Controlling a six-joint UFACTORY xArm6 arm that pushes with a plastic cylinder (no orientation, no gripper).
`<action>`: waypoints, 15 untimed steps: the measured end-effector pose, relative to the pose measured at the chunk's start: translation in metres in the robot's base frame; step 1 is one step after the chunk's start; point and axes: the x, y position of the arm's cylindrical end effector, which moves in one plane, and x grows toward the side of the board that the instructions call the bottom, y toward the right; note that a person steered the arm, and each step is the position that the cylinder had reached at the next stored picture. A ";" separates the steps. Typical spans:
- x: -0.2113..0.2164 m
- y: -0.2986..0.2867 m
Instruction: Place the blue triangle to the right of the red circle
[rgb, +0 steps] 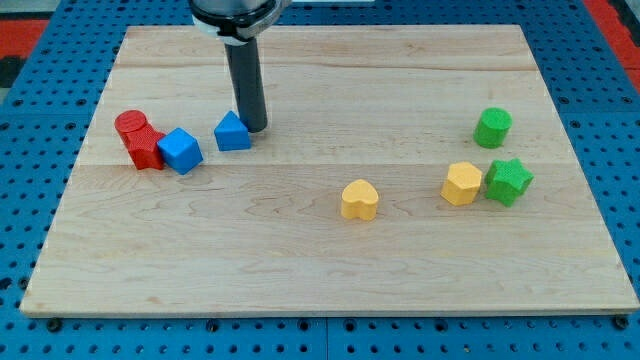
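Observation:
The blue triangle (232, 132) lies on the wooden board at the view's upper left of centre. My tip (254, 129) stands right against its right side, touching or nearly touching. The red circle (131, 125) sits at the far left, with a second red block (146, 147) against its lower right. A blue cube (181, 151) touches that red block on its right. The blue triangle is apart from the cube, to its upper right.
A yellow heart (360, 200) lies near the board's middle. At the right are a yellow hexagon (462, 184), a green star (508, 181) beside it, and a green cylinder (492, 128) above them. The board (330, 280) rests on a blue pegboard table.

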 end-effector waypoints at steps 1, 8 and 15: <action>0.007 -0.038; 0.001 -0.018; 0.052 -0.067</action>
